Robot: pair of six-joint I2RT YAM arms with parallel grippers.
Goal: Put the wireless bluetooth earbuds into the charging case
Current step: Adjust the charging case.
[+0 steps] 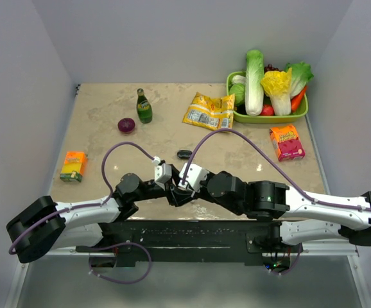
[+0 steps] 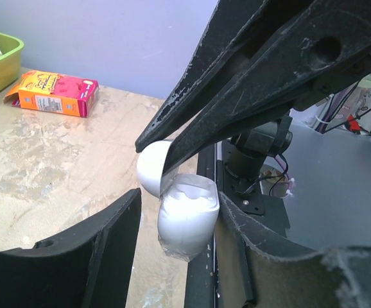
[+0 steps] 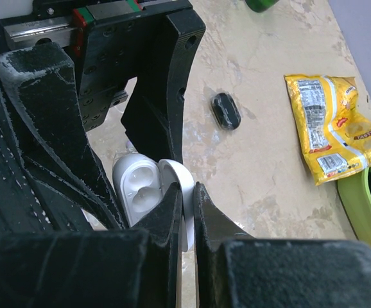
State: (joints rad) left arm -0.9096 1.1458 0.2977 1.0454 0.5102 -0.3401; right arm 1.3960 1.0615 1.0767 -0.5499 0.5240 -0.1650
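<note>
over tan tabletop (image 1: 172,115), left gripper (image 2: 176,231) is open around charging case (image 3: 137,189); right gripper (image 3: 189,199) pinches its open lid (image 3: 176,173).

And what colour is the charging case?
White; the case shows best in the right wrist view.

One charging case (image 3: 137,189), one green bottle (image 1: 144,107), one red onion (image 1: 126,125), one snack bag (image 1: 208,111), two boxes (image 1: 74,166) (image 1: 287,142), one green basket (image 1: 272,119), one black pod (image 1: 184,154)
</note>
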